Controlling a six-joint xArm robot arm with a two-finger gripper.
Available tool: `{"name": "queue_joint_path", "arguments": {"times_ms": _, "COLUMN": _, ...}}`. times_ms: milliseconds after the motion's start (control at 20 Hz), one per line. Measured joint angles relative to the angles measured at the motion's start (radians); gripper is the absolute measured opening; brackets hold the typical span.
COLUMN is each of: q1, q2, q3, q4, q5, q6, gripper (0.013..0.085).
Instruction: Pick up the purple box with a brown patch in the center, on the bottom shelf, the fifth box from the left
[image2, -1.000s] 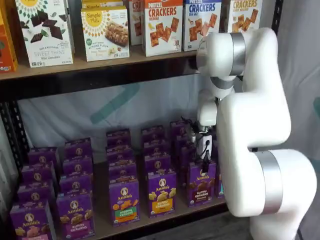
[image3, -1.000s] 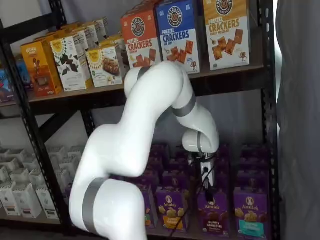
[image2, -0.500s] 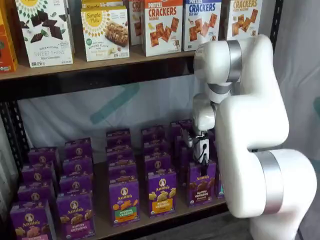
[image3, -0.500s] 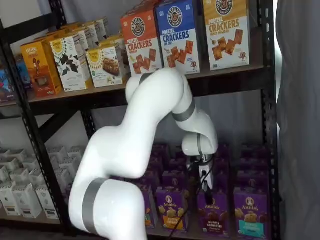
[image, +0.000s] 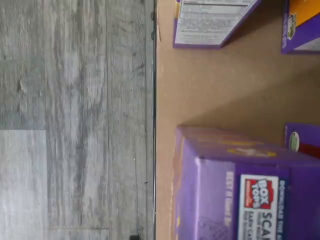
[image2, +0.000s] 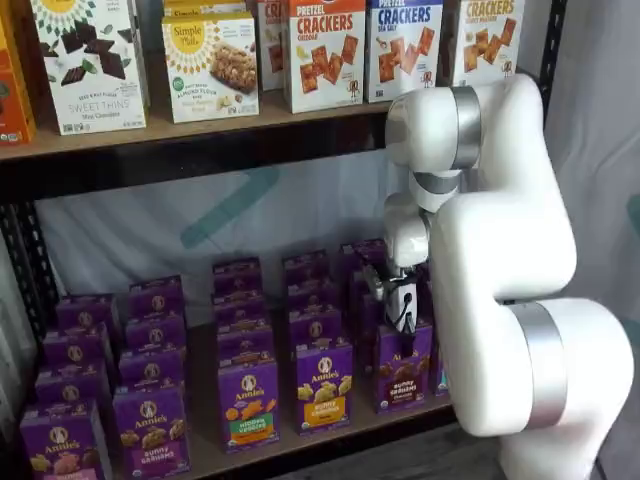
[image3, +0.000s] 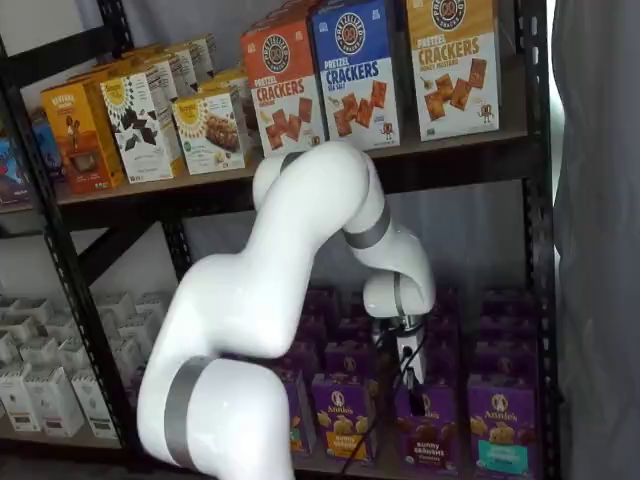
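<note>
The purple box (image2: 403, 378) with brown cookies on its front stands at the front of the bottom shelf (image2: 208, 452); it also shows in a shelf view (image3: 425, 428). My gripper (image2: 402, 318) hangs just above it, and in a shelf view (image3: 408, 368) it also sits right over the box's top. Its black fingers show side-on against the purple cartons, so I cannot tell whether they are open. The wrist view shows a purple carton top (image: 240, 190) with a Box Tops label, close to the brown shelf board (image: 210, 90).
A purple carton with a yellow lower band (image2: 323, 385) stands left of the target, and one with a teal patch (image3: 497, 425) stands right of it. More purple cartons fill the rows behind. Cracker boxes (image2: 325, 50) stand on the higher shelf. Grey floor (image: 75, 120) lies past the shelf edge.
The arm's elbow has dropped and shifted a little left. The gripper has moved slightly lower and stays over the purple box.
</note>
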Motion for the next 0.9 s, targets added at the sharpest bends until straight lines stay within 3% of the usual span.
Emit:
{"name": "queue_joint_path", "arguments": {"times_ms": 400, "q1": 0.001, "q2": 0.003, "q3": -0.001, "q4": 0.010, "q5": 0.005, "q6": -0.008, "gripper": 0.0610}}
{"name": "queue_joint_path", "arguments": {"times_ms": 700, "q1": 0.002, "q2": 0.000, "q3": 0.006, "q4": 0.009, "q5": -0.005, "q6": -0.006, "gripper": 0.0610}}
{"name": "queue_joint_path", "arguments": {"times_ms": 900, "q1": 0.002, "q2": -0.002, "q3": 0.008, "q4": 0.009, "q5": -0.005, "q6": -0.006, "gripper": 0.0530}}
